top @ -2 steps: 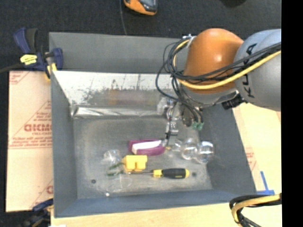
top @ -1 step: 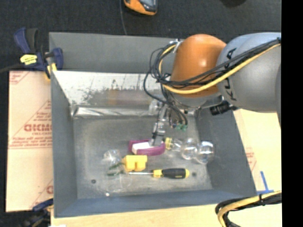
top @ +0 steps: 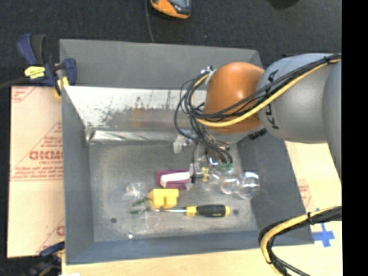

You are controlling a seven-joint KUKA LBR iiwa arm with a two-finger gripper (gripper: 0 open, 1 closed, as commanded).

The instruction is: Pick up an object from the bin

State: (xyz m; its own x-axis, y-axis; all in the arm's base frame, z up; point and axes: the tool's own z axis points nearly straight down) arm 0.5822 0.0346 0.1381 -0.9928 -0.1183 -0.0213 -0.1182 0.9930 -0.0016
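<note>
Orange plastic of the wrist cover (top: 233, 99) and a tangle of black and yellow cables (top: 192, 105) hide most of the claw (top: 198, 174) — what shows beneath them is a narrow pale tip, low over the floor of the grey metal bin (top: 103, 171). Whether the claw is open or closed I cannot tell, nor whether it has hold of anything.

Just to the tip's left, touching it or very nearly, lies a purple and white piece (top: 174, 179), flat on the bin floor near the middle. Its right end meets the claw, and its shape there is hard to make out.

On the claw's other side sit clear plastic items (top: 241, 184), glassy and hard to separate from each other, with something green (top: 225, 167) partly tucked under the wrist.

Toward the front of the bin, a yellow block (top: 164, 198) lies just below the purple and white piece. A screwdriver (top: 201, 211) with a yellow and black handle lies lengthwise beside the block.

Farther left is a crumpled clear wrapper (top: 137, 191) with a fleck of green — its outline is faint against the metal.
</note>
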